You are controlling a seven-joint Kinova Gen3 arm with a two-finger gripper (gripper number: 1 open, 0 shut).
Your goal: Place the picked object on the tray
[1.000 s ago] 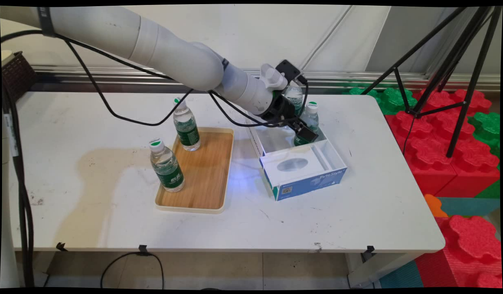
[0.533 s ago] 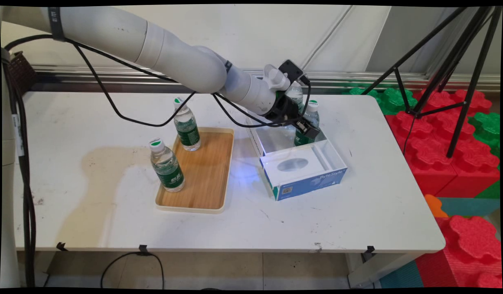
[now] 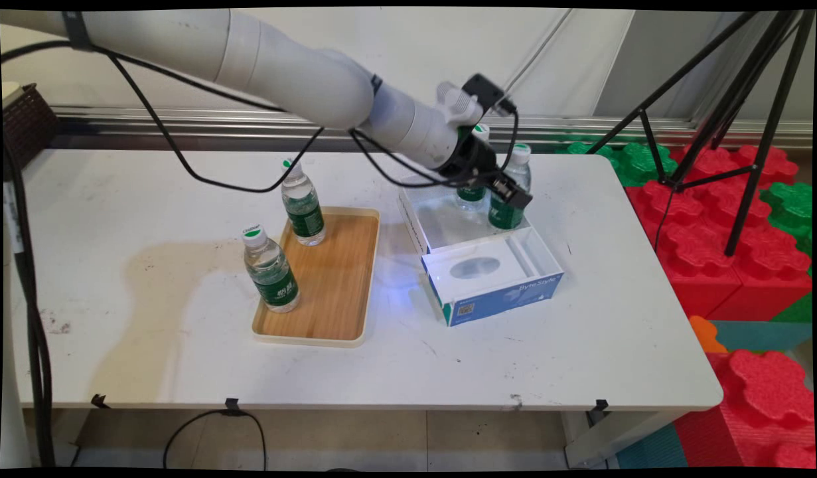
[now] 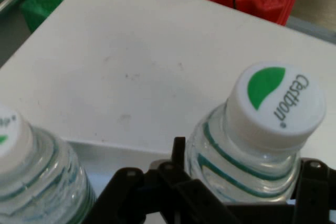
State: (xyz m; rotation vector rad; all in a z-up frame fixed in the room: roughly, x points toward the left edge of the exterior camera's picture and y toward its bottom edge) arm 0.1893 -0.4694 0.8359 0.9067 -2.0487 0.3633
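Observation:
My gripper point(image 3: 511, 192) is shut on a clear water bottle point(image 3: 512, 189) with a green label and a white cap. It holds the bottle upright, a little above the rear compartment of the open white and blue box point(image 3: 494, 285). In the hand view the held bottle point(image 4: 262, 129) sits between the fingers point(image 4: 179, 153), its cap showing a green leaf mark. A second bottle point(image 3: 470, 191) stands in the box just left of the held one, partly hidden by the hand. This second bottle point(image 4: 31, 177) also shows at the hand view's lower left.
A wooden tray point(image 3: 338, 279) lies left of the box, with one bottle point(image 3: 271, 269) at its near left and another point(image 3: 302, 206) at its far end. Black tripod legs point(image 3: 733, 106) and red and green foam blocks point(image 3: 733, 265) stand right of the table.
The gripper has risen and shifted slightly right with the bottle in it, lifting it off the box floor. The other bottles have not moved.

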